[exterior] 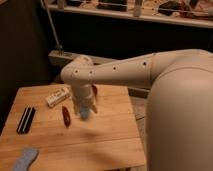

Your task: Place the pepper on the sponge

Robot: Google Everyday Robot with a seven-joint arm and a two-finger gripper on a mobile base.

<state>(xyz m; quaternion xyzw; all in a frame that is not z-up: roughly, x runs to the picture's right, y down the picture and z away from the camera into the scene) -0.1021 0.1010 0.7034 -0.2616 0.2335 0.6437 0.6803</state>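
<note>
The pepper [65, 115], small, slender and dark red, lies on the wooden table [100, 140] near its middle. My gripper [84, 112] hangs pointing down just to the right of the pepper, well above the tabletop. The sponge [25, 159], a flat blue-grey pad, rests at the front left corner of the table, well away from both the pepper and the gripper.
A black striped block [26, 120] lies at the left edge. A white box [57, 96] sits at the back left. Something red [94, 91] shows behind my wrist. My large white arm [170, 100] fills the right side. A dark shelf runs behind the table.
</note>
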